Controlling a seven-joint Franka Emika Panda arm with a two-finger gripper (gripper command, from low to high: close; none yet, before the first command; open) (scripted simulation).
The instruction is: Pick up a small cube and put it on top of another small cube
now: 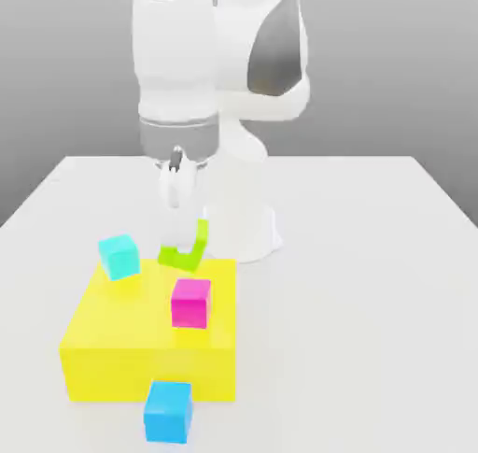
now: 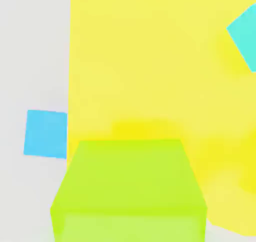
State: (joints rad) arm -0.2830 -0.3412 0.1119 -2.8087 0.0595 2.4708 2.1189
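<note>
White two-finger gripper (image 1: 184, 225) closed on small plain lime-green cube (image 1: 186, 250), held tilted in the air just above the far edge of large flat yellow block (image 1: 140, 334). On the yellow block: small magenta cube (image 1: 190, 303) near its middle, small turquoise cube (image 1: 119, 256) at its far corner toward the exterior view's left. Touching the yellow block's near face, on white counter (image 1: 373, 302): small sky-blue cube (image 1: 169, 411). From the hand view, lime-green cube (image 2: 129, 191) close up over the yellow block (image 2: 150, 61).
</note>
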